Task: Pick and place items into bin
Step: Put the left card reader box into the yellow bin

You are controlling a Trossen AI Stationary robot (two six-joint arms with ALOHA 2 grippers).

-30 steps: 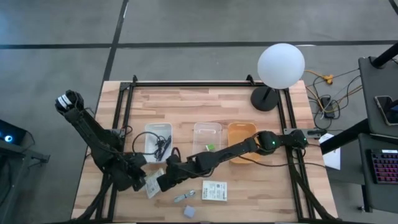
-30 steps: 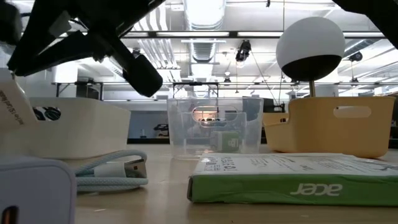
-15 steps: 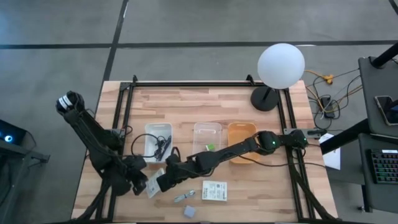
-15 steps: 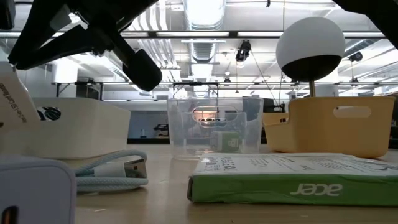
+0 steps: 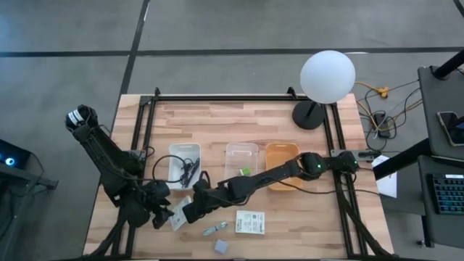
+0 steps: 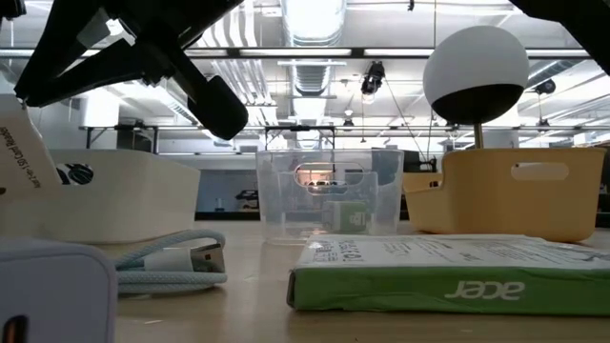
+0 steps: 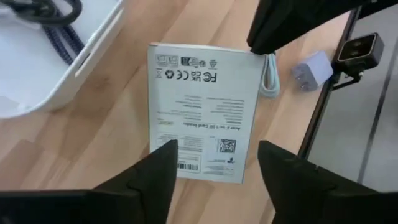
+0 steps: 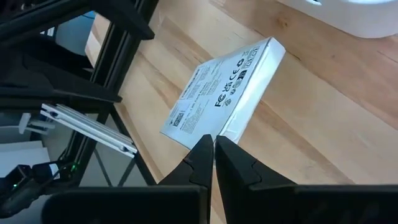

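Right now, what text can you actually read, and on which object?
"acer": upside down on the green edge of the flat white-and-green box.
"FC", "CE" marks: on the white printed packet.
The packet's fine print and QR code: too small to read.

A white box [image 7: 202, 112] is showing small black print (its edge is green), beside a white bin [image 5: 183, 164], a clear bin [image 5: 241, 158] and an orange bin [image 5: 279, 161].

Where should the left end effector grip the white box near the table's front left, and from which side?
Across the white box's two long edges, coming from above. It looks flat on the table, label up, and the left end effector is still opening above it. The white bin sits close on one side.
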